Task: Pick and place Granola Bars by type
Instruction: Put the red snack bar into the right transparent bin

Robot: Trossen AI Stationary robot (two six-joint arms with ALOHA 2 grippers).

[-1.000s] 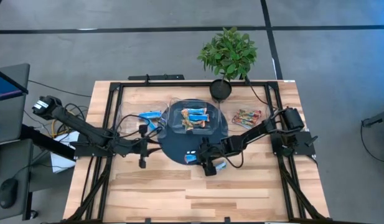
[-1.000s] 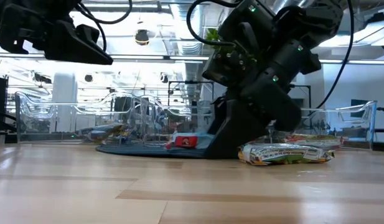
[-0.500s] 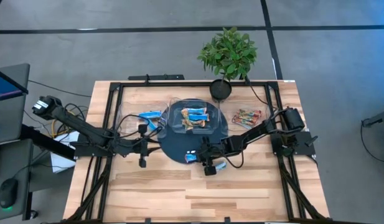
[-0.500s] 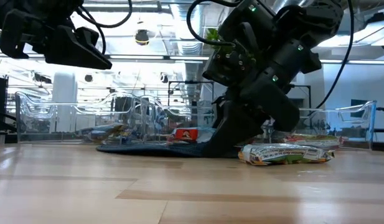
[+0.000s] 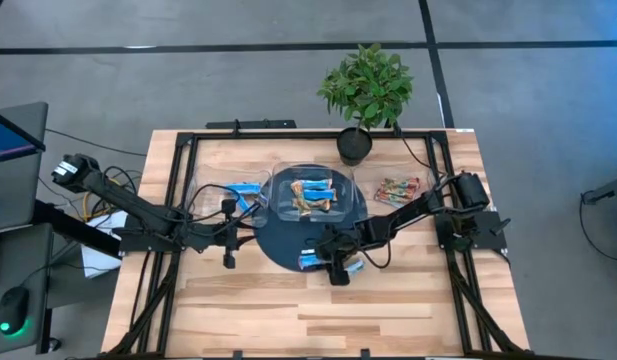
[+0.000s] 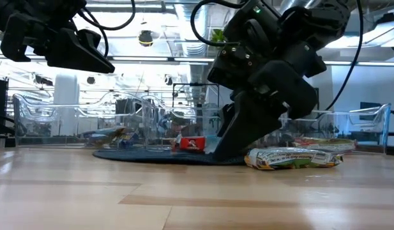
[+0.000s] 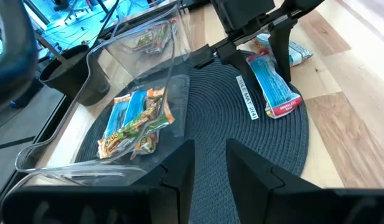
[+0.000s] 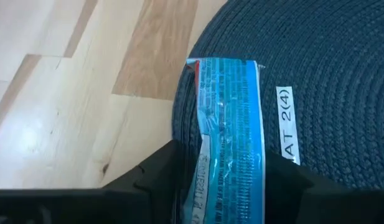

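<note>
right wrist: jaws (image 8: 220, 177) astride blue bar (image 8: 229, 130)

Pale wrapped bar (image 6: 294, 157) beside mat (image 6: 152, 155)

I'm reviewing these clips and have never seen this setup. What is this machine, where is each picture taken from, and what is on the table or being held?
Two dark robot arms work at a wooden table. One picture looks straight down, one looks level across the tabletop, and one comes from each arm's wrist. On a round dark blue mat stands a clear tray holding tan and blue granola bars. More clear trays hold bars at either side. The right gripper is down at the mat's near edge, its fingers partly open around a blue-wrapped bar. A pale silver-green bar lies on the wood beside it. The left gripper waits, open, at the mat's left edge.
</note>
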